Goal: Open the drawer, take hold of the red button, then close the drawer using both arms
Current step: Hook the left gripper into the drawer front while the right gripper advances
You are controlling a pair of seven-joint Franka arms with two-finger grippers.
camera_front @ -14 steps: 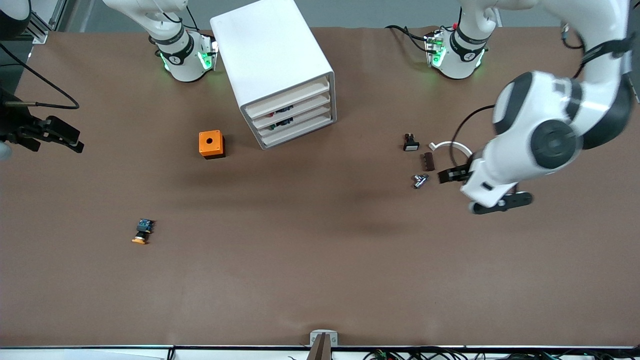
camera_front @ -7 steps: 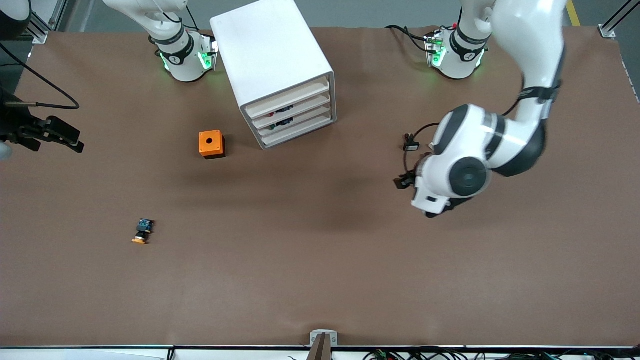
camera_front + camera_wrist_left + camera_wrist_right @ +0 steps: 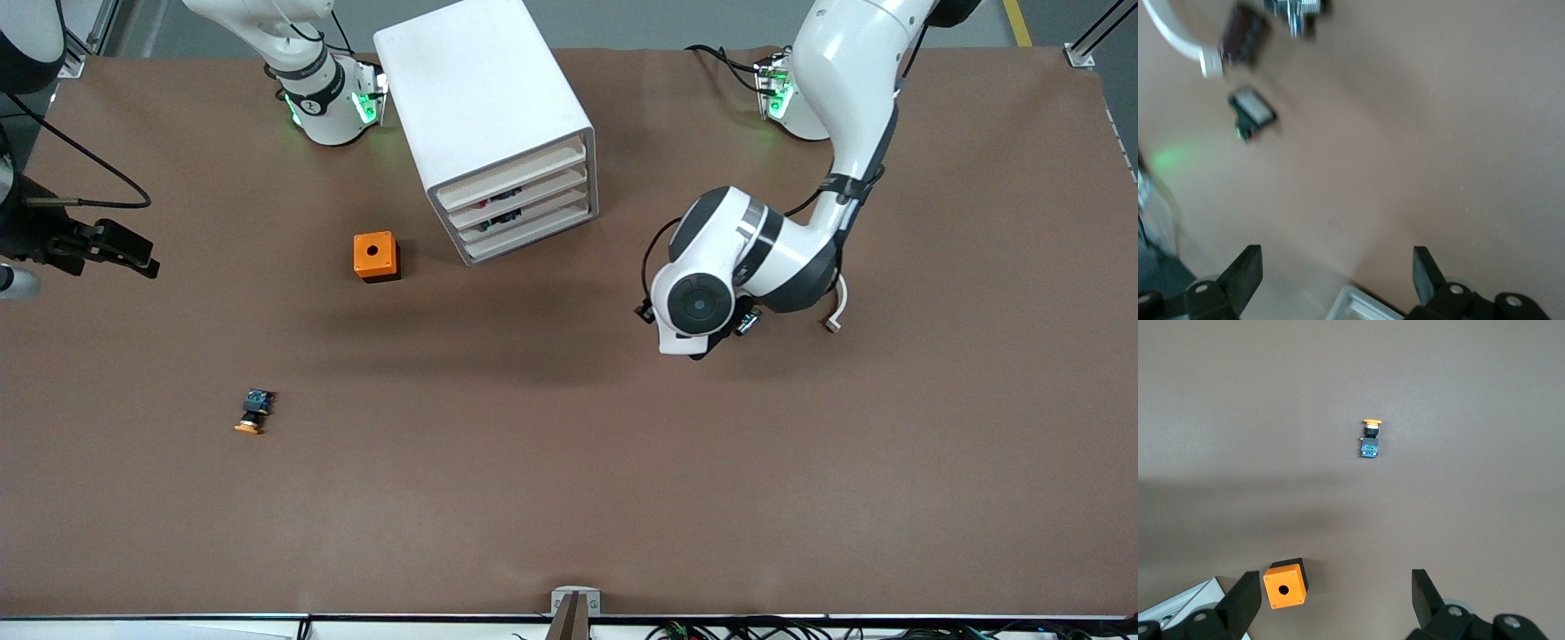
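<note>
Overall, in the front view the cabinet (image 3: 494,124) was seen with all four drawers shut, so the drawer (image 3: 524,233) had not yet been opened; small coloured parts showed through the fronts, but the red button could not be picked out and was judged to be inside. The left arm (image 3: 756,258) was bent over the table between the cabinet and a cluster of small parts (image 3: 749,322), probably heading for the drawer fronts. The right gripper (image 3: 116,249) was held waiting at its own table edge. In the left wrist view, the left gripper (image 3: 1338,280) was shown spread wide and empty, a detail hidden under the wrist in the front view. In the right wrist view, the right gripper (image 3: 1331,600) was likewise wide and empty, with the orange cube (image 3: 1286,583) in view and the orange-capped button (image 3: 1371,439) well apart.
</note>
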